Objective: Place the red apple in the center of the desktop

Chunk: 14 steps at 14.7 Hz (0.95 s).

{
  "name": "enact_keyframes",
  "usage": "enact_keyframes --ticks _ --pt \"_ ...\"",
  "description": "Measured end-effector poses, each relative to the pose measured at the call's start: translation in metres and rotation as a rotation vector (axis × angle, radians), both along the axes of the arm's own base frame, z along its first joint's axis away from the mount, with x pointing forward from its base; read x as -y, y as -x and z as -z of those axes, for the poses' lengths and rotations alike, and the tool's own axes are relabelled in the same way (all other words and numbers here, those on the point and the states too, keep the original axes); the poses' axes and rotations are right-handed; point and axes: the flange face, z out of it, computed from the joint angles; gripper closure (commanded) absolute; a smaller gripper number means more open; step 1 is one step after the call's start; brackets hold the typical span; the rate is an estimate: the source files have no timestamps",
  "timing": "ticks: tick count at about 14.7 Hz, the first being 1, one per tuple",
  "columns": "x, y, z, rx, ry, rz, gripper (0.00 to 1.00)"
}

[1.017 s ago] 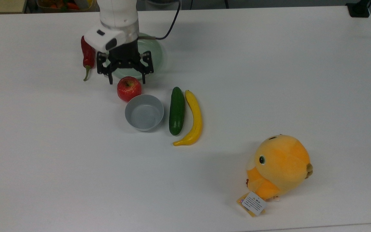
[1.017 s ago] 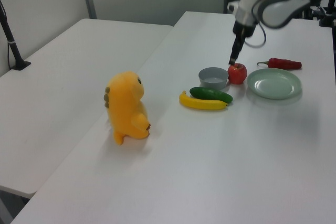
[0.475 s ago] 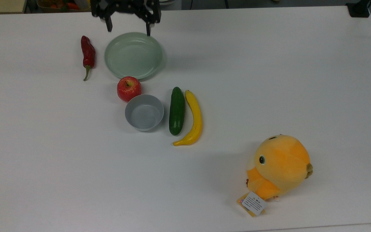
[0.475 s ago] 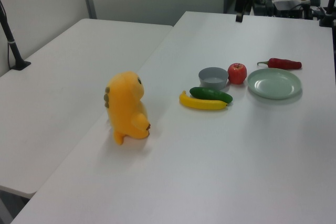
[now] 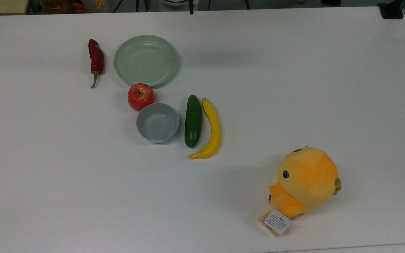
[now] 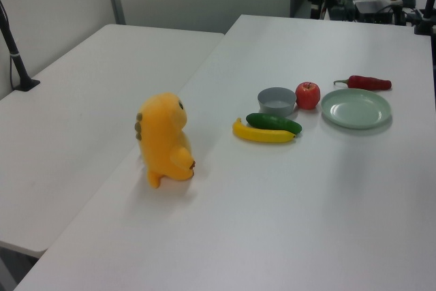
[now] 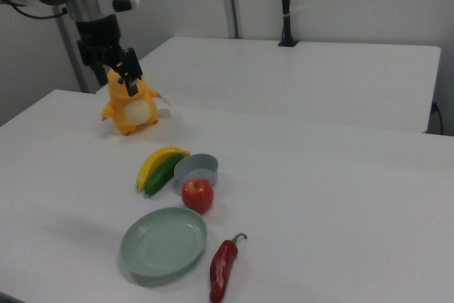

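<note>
Since a second ago the end effector (image 7: pixel 122 69) has lifted away from the red apple (image 5: pixel 141 96) and almost left the top view, only its fingertips showing at the top edge; in the right view it now hangs high above the surface (image 5: pixel 294 88), its black fingers spread apart with nothing between them, in front of the orange plush toy (image 7: pixel 132 108). The red apple sits unheld on the surface, upright with its stem up, touching or just beside the rim of the grey bowl (image 5: pixel 157 122) and just beside the edge of the pale green plate (image 5: pixel 146 60). In the top view the dark-red chili pepper (image 5: pixel 96 60) lies near the plate on the top view's left, while the cucumber (image 5: pixel 193 120) and banana (image 5: pixel 213 130) lie side by side on the top view's right of the bowl, and the plush toy stands well apart
</note>
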Motion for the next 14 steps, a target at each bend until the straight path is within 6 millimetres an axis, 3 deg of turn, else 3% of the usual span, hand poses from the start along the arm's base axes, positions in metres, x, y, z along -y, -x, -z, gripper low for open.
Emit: enact_keyframes --ticks 8,14 --pt "-0.007 -0.001 -0.004 0.039 -0.013 -0.077 0.00" --pt "0.010 -0.003 -0.003 0.059 -0.005 -0.140 0.00"
